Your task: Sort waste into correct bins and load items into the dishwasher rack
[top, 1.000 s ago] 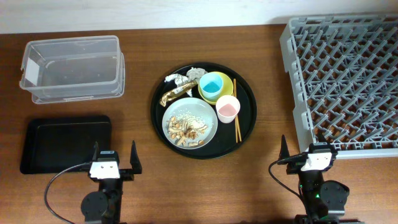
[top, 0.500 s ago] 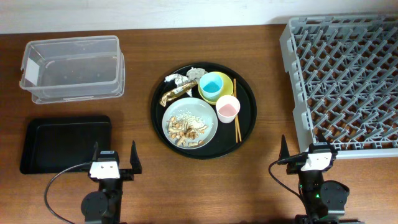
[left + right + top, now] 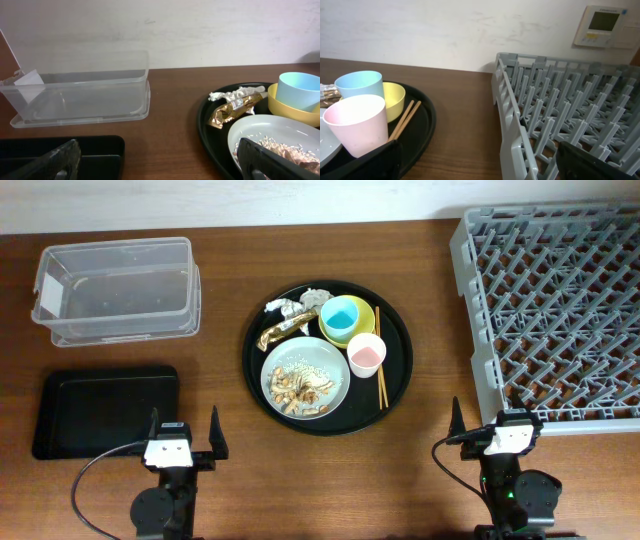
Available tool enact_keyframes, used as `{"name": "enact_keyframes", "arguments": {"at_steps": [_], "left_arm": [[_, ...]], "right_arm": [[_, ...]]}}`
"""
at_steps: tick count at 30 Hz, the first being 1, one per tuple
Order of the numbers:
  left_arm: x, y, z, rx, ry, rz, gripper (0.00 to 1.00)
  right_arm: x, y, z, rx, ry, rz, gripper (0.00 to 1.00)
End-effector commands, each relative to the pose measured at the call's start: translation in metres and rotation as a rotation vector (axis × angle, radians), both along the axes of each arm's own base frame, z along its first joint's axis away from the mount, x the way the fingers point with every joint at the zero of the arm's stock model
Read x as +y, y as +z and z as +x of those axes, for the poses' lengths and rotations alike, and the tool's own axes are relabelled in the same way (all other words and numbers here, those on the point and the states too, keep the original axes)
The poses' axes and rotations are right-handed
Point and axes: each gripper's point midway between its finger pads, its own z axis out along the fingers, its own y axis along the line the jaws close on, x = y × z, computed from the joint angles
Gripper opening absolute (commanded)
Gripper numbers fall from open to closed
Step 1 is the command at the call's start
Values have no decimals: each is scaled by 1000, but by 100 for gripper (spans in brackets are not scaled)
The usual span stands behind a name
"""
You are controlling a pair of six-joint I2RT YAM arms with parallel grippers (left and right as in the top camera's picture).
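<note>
The left gripper (image 3: 157,152) has its jaws spread wide, with nothing between them. Ahead and to its left sits the clear plastic box (image 3: 80,95). The shallow black tray (image 3: 102,150) lies nearer, by the left finger (image 3: 55,162). To the right, on the round black tray (image 3: 204,125), lie a gold-brown wrapper (image 3: 231,111) and crumpled white paper (image 3: 236,93). A light blue cup (image 3: 300,90) stands in a yellow bowl (image 3: 287,111) there. A pale plate (image 3: 260,134) of food scraps (image 3: 285,150) is closest to the right finger.

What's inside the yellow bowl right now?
The light blue cup stands upright in the yellow bowl. The bowl's floor under it is hidden, so anything there cannot be seen.
</note>
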Motion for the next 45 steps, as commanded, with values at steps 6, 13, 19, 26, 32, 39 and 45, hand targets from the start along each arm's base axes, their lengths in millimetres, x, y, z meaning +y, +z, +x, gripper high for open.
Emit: {"name": "enact_keyframes", "arguments": {"at_steps": [6, 13, 19, 26, 32, 39, 45], "left_arm": [[2, -3, 0, 1, 7, 16, 99], [-107, 10, -34, 67, -638, -378, 99], [-143, 35, -70, 173, -920, -663, 99], [-139, 146, -114, -339, -1077, -491, 99], [-118, 176, -85, -365, -854, -445, 99], [-116, 215, -46, -140, -746, -333, 99], [-103, 191, 26, 402, -624, -235, 99]], "right_arm": [[-2, -3, 0, 5, -10, -7, 98], [-2, -3, 0, 5, -10, -7, 98], [-2, -3, 0, 5, -10, -7, 98], [-2, -3, 0, 5, -10, -7, 98], [-2, -3, 0, 5, -10, -7, 98], [-2, -3, 0, 5, -10, -7, 98], [-2, -3, 0, 5, -10, -7, 98]]}}
